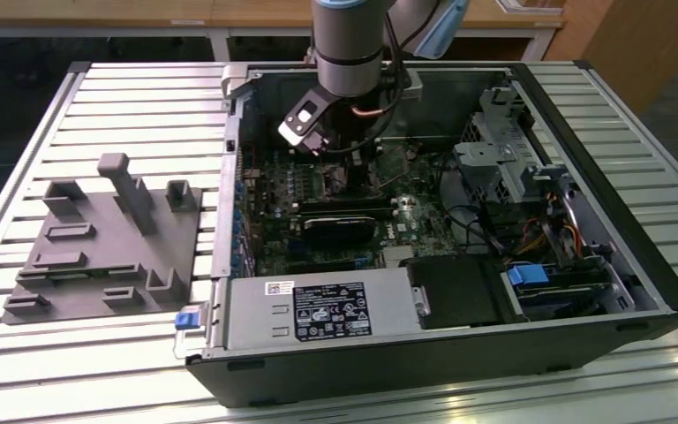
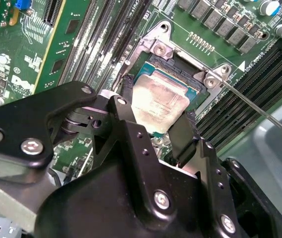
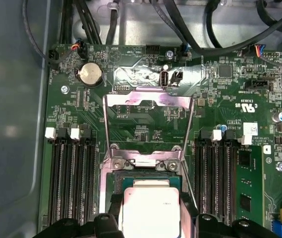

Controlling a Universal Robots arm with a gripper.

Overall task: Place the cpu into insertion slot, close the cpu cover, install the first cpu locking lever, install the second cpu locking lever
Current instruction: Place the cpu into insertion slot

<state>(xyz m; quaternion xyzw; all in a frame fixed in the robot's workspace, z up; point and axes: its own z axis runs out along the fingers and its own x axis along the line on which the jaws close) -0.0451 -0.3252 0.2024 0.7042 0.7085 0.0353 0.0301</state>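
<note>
Slatted metal table (image 1: 139, 97) with an open PC case (image 1: 433, 375) on it. The gripper (image 2: 158, 106) sits inside, fingers clamped on two edges of the cpu (image 2: 160, 96), right over the insertion slot (image 2: 173, 69), with the cpu cover (image 3: 148, 97) standing open. Biggest risk is probably bent socket pins if the chip goes down skewed or tilted.

Slatted table (image 1: 33, 115) carries an open case (image 1: 433, 371) and a grey fixture (image 1: 103, 243). Fixture lies toward the table edge at the exterior view's left, just beside the case wall. Arm (image 1: 351, 44) enters the case from above, with the wrist over the green board (image 1: 422, 225) toward the far wall. Black card (image 1: 339, 231) sits mid-board, just nearer than the wrist. Silver power supply (image 1: 315, 311) is in the near corner at the exterior view's left. Drive cage (image 1: 498, 146) stands along the wall at the exterior view's right.
</note>
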